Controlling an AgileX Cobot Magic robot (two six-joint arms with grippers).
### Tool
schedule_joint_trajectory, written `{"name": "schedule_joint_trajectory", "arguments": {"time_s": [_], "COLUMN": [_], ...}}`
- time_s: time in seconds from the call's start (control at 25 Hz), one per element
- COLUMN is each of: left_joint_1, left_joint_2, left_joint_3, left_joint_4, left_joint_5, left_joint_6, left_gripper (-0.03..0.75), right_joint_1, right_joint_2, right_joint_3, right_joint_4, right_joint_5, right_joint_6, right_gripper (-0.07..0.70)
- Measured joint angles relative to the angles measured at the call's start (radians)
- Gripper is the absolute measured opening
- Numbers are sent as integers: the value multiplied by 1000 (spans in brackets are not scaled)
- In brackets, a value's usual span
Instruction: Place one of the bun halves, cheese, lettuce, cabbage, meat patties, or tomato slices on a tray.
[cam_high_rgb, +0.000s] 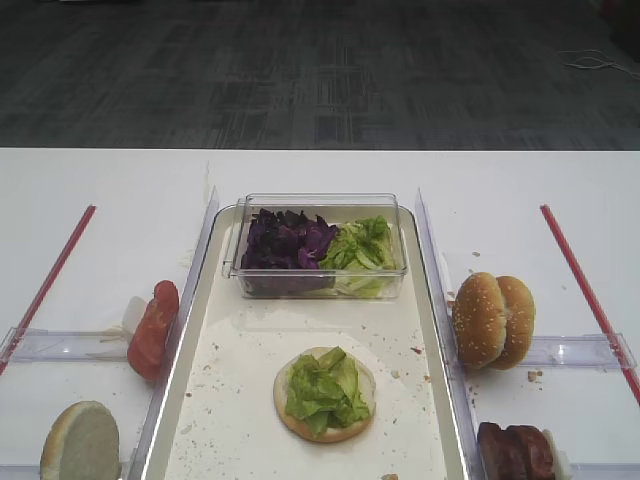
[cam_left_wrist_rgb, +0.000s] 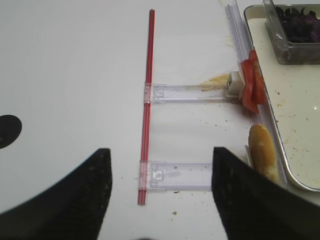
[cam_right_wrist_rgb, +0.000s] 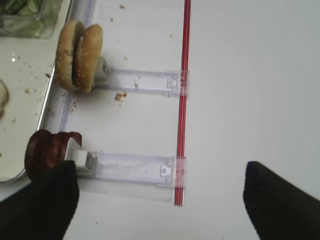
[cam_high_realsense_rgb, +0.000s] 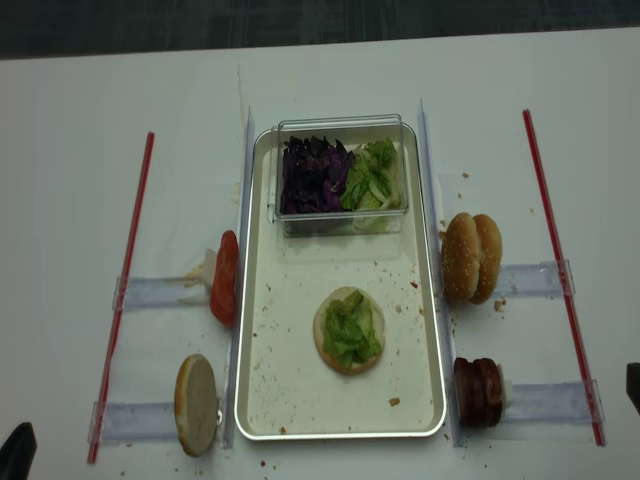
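On the metal tray (cam_high_rgb: 240, 360) lies a bun half (cam_high_rgb: 324, 393) topped with lettuce. A clear box at the tray's far end holds purple cabbage (cam_high_rgb: 288, 240) and more lettuce (cam_high_rgb: 358, 245). Two bun halves (cam_right_wrist_rgb: 79, 55) stand on edge right of the tray, with meat patties (cam_right_wrist_rgb: 47, 150) nearer the front. To the tray's left are tomato slices (cam_left_wrist_rgb: 251, 82) and another bun half (cam_left_wrist_rgb: 262, 152). My left gripper (cam_left_wrist_rgb: 160, 200) hangs open over the table beside that bun half. My right gripper (cam_right_wrist_rgb: 162, 205) is open and empty, one finger next to the patties. No cheese shows.
Clear plastic rails (cam_left_wrist_rgb: 175, 175) run out from both sides of the tray to red strips (cam_left_wrist_rgb: 145, 125) (cam_right_wrist_rgb: 182, 100) on the white table. Crumbs dot the tray floor and the table. The table's far edge (cam_high_rgb: 320, 150) meets dark floor.
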Motion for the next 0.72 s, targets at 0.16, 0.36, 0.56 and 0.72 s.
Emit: {"name": "schedule_joint_trajectory", "arguments": {"time_s": [0.16,0.36,0.56,0.72], "left_joint_1": [0,0,0,0], "left_joint_2": [0,0,0,0], "left_joint_3": [0,0,0,0], "left_joint_4": [0,0,0,0], "left_joint_5": [0,0,0,0], "left_joint_6": [0,0,0,0], "left_gripper": [435,435,435,435], "right_joint_1": [0,0,0,0], "right_joint_2": [-145,-242,-242,-242], "right_joint_3": [0,0,0,0], "right_joint_4": [0,0,0,0], "right_joint_5": [10,15,15,15], "right_joint_6": [0,0,2,2], "right_gripper": [689,689,690,689]}}
